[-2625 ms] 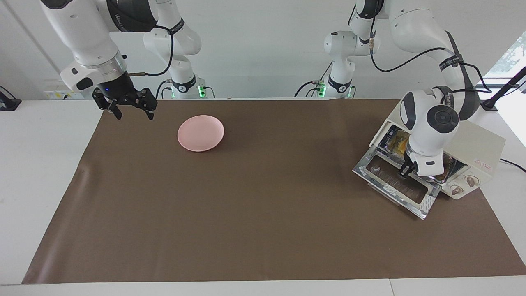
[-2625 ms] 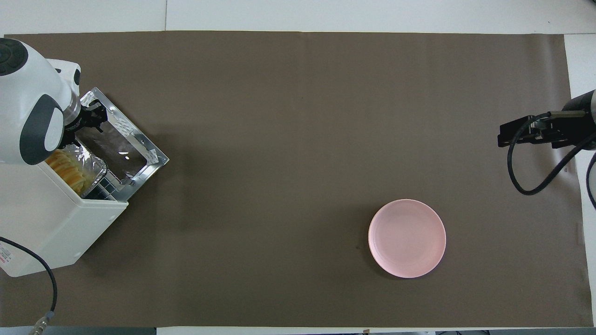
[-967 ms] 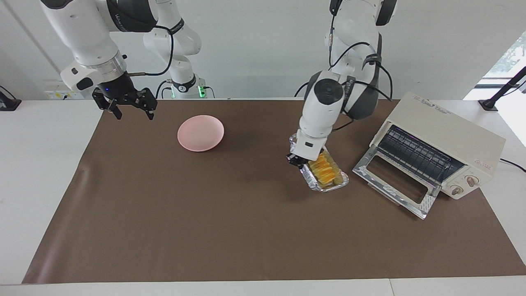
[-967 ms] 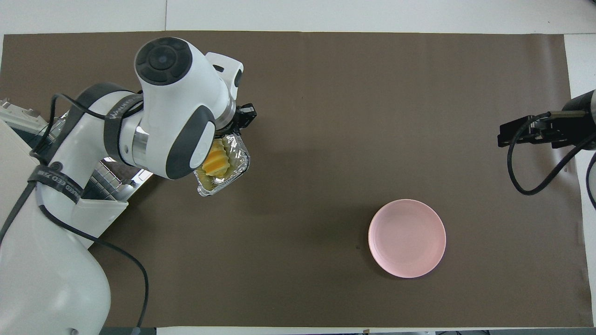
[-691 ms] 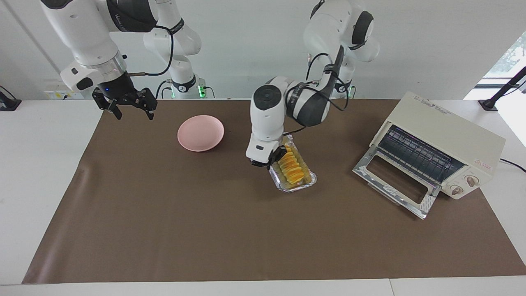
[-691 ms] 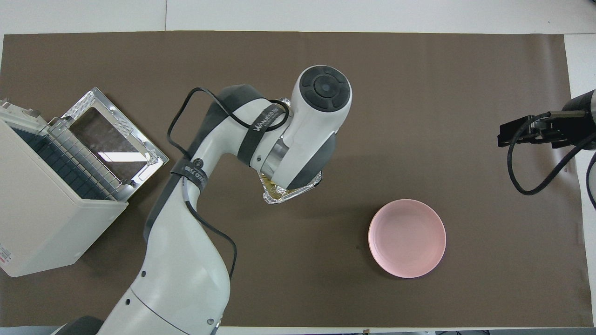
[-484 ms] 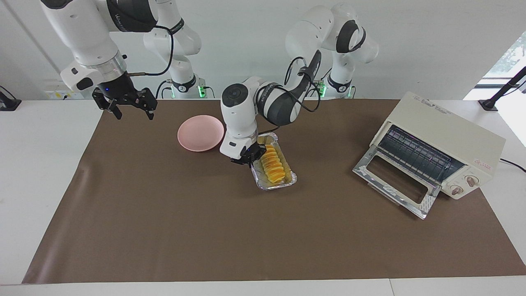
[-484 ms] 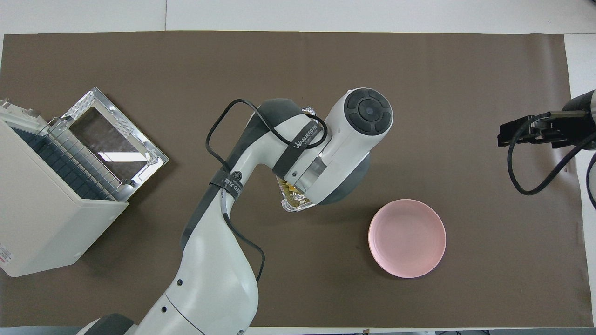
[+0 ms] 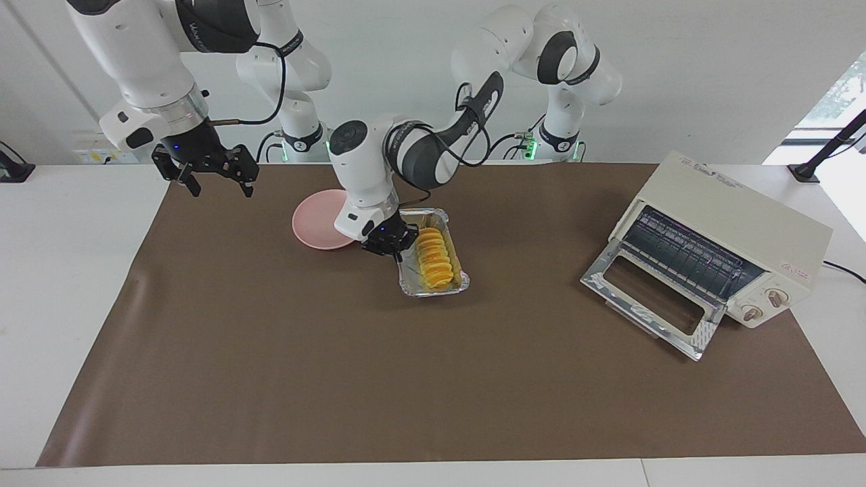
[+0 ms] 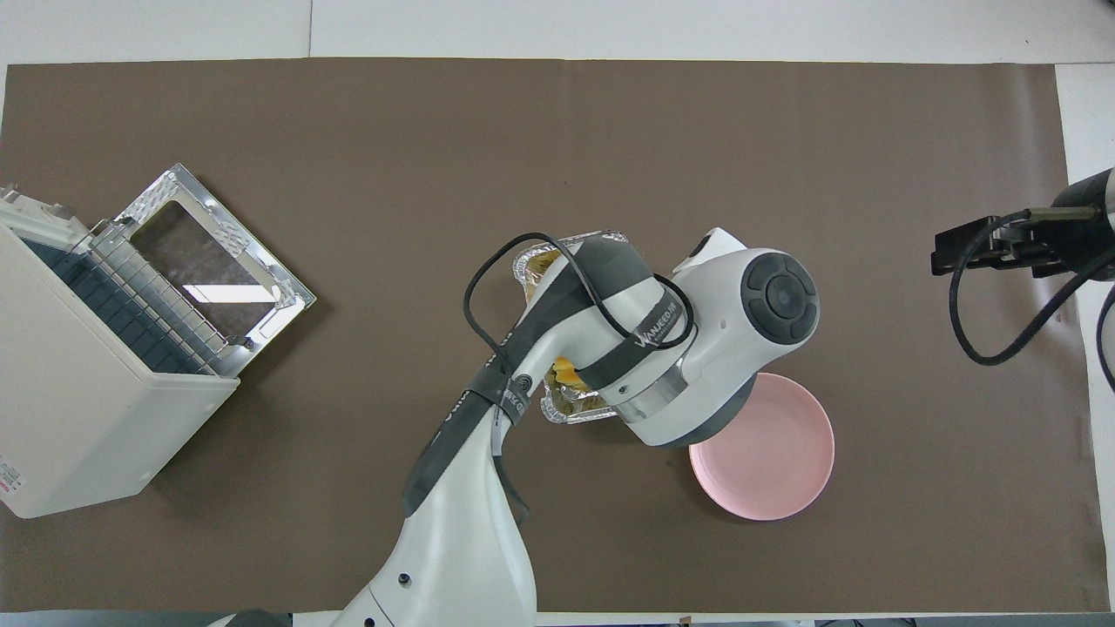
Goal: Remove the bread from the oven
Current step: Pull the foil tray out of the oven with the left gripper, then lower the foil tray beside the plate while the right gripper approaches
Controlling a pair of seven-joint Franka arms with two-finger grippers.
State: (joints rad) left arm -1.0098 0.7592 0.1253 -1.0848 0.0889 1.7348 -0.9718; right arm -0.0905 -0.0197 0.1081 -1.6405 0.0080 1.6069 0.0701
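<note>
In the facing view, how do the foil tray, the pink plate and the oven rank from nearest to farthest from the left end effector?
1. The foil tray: the left end effector grips its rim; the bread lies in it.
2. The pink plate: just beside, toward the right arm's end, partly covered by the arm.
3. The oven: at the left arm's end, door open.

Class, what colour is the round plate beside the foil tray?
Pink; the plate shows best in the overhead view.

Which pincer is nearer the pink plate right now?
The left pincer: it grips the foil tray edge, with the bread in it, right beside the pink plate. The right pincer waits over the mat's edge at its own end.
</note>
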